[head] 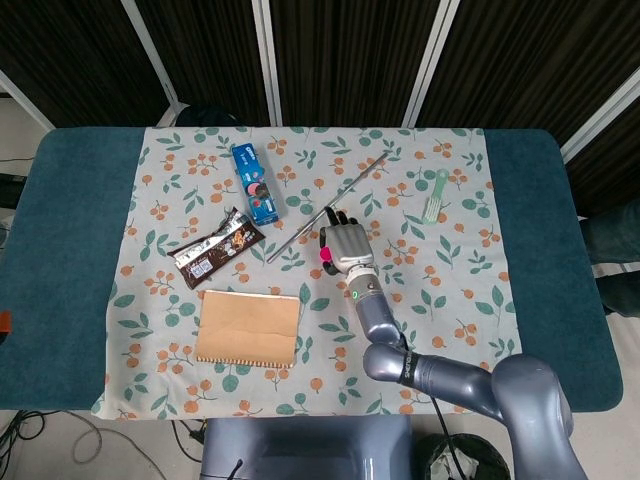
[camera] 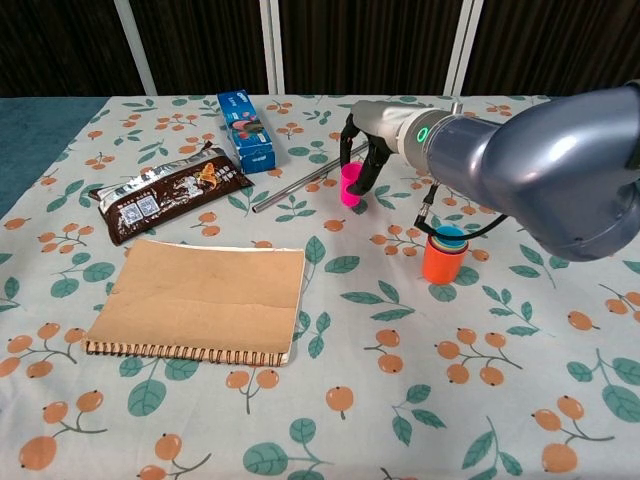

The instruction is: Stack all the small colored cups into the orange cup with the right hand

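on the left half of the surface (camera: 60,140) lie a snack bar (camera: 170,196), a notebook (camera: 200,300) at six o'clock from it, and a blue box (camera: 246,130) at one o'clock from the bar. none of these matter to the step. a metal rod (camera: 300,185) runs slantwise just at nine o'clock of the pink cup (camera: 350,184).

the right hand (camera: 362,150) has its fingers (camera: 377,165) wrapped about the pink cup from above, and the cup looks raised a little off the cloth in the chest view. in the head view only a sliver of pink (head: 325,256) shows at the hand's nine o'clock side. the left hand is in neither view, so its state cannot be told.

the orange cup (camera: 443,262) stands upright at about four o'clock from the pink cup, well apart, with a blue cup (camera: 449,238) already nested in it.

the step in hand is, i judge, carrying the pink cup over. to do it well: keep the cup mouth-up and level, lift high enough to clear the stack's rim, centre it right over the blue cup, then lower straight down before letting go. a sideways approach could knock the light stack over, and the forearm passes close by it.
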You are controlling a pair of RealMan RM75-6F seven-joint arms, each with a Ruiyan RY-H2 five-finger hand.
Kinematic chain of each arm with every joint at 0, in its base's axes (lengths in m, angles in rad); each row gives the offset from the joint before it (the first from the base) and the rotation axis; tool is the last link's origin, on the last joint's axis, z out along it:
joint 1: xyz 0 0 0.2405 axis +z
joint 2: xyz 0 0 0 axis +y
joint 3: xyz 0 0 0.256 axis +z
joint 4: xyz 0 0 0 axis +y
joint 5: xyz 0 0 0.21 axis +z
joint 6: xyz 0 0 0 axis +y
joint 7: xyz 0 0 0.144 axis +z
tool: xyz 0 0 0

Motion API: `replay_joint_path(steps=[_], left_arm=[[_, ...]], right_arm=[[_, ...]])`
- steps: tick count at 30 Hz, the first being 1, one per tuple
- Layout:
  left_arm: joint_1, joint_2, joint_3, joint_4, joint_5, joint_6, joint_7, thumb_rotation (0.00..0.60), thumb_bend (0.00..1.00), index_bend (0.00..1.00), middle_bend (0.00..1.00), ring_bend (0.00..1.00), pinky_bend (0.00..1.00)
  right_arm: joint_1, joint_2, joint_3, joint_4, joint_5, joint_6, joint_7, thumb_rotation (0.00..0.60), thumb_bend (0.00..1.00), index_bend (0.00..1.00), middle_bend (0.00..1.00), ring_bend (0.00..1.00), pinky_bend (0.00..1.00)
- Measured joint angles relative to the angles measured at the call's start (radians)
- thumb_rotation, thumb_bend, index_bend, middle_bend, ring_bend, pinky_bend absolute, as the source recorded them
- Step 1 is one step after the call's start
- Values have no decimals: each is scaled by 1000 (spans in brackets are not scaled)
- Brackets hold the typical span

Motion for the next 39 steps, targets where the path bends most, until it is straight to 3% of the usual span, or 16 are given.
replay_joint_path(steps=[5,14,21,28,39], left_arm=[[0,-1,3,0,4,0,2,600,356,133,32,0,33],[2,-6,6,-4,12,8,9,600,356,133,32,0,33],[2,-5,2,-3,5,7,3,600,356,133,32,0,35],[2,-6,4,-4,9,7,6,600,356,132,32,0,35],[3,-7,4,-4,9,10,8,600,356,133,33,0,35]], right_arm=[[-22,86,-10,-133,-3,20,-26,600,390,550,0,97,202],[-114,365,-60,-544,-39,94,-64,600,390,552,0,97,202],[-210,566,-135,-787,-144,166,-60,600,390,554,0,98,202],[-258,603,-203,-853,-217,195,-45,600,390,554,0,97,202],[-263,541,-229,-787,-226,175,-13,600,390,554,0,97,202]])
